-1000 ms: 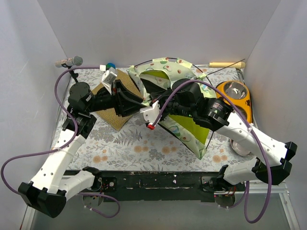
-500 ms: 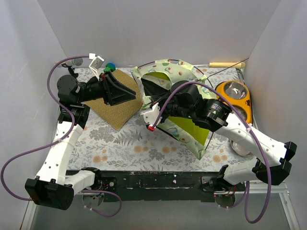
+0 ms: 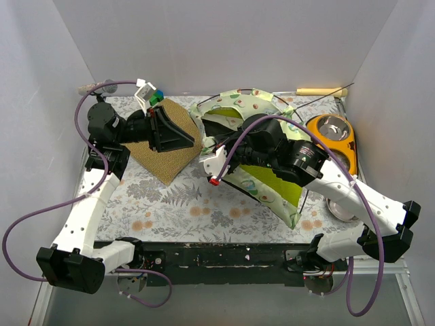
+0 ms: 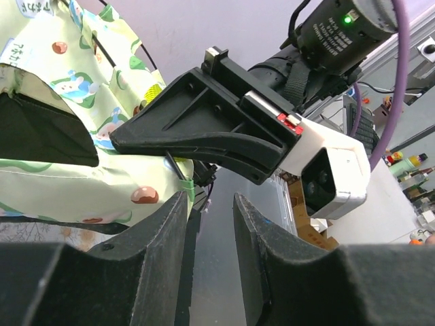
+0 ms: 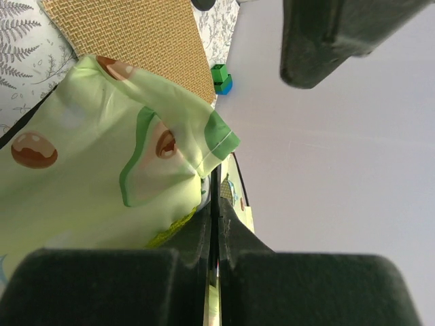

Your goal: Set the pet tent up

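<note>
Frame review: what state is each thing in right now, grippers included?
pet tent: half raised, sagging, not fully up.
right gripper: shut on one of the pet tent's poles.
left gripper: open, holding nothing.
brown mat: lying flat on the table.
steel bowl: upright, seated in the orange stand.

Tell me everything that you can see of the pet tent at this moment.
The pet tent is made of pale green fabric printed with small cartoon figures, with a lime-green lining and a black panel inside. Thin black poles run along it, and one sticks out toward the far right. It is not yet standing: it lies half-raised and crumpled on the flowered cloth, just right of the brown woven mat. The right hand is shut on one of its poles.
</note>
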{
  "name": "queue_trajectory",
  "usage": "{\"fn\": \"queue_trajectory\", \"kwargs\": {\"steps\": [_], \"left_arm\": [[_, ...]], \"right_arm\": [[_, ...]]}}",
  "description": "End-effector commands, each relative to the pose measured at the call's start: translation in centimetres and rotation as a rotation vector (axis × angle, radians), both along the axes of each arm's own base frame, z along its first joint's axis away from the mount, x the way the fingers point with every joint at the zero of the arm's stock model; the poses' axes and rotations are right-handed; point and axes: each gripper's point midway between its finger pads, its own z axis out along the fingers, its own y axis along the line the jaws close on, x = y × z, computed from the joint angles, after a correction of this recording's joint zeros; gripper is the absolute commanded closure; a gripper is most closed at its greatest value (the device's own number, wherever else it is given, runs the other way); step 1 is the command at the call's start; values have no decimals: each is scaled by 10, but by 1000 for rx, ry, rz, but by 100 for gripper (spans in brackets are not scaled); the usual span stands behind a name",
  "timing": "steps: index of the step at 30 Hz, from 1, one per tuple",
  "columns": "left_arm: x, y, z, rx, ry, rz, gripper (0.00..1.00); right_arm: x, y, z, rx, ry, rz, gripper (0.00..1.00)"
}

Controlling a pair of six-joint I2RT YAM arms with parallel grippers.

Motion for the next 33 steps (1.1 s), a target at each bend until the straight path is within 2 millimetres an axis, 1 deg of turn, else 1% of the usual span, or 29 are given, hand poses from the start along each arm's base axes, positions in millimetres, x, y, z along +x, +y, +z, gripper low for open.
{"fn": "queue_trajectory", "kwargs": {"steps": [1, 5, 16, 25, 28, 33], "left_arm": [[-4, -6, 1, 12, -36, -8, 67], [1, -11, -2, 23, -42, 9, 65], [8, -24, -15, 69, -27, 11, 66], [6, -26, -26, 105, -14, 7, 67], [5, -25, -25, 109, -36, 15, 66], [6, -25, -30, 124, -29, 18, 66]], "right_arm": [[3, 1, 18, 17, -76, 18, 99], [3, 2, 19, 15, -72, 24, 99], [4, 8, 18, 10, -68, 35, 99], [4, 9, 18, 6, -75, 44, 99], [4, 9, 18, 5, -74, 44, 99], [4, 9, 19, 8, -76, 43, 99]]}}
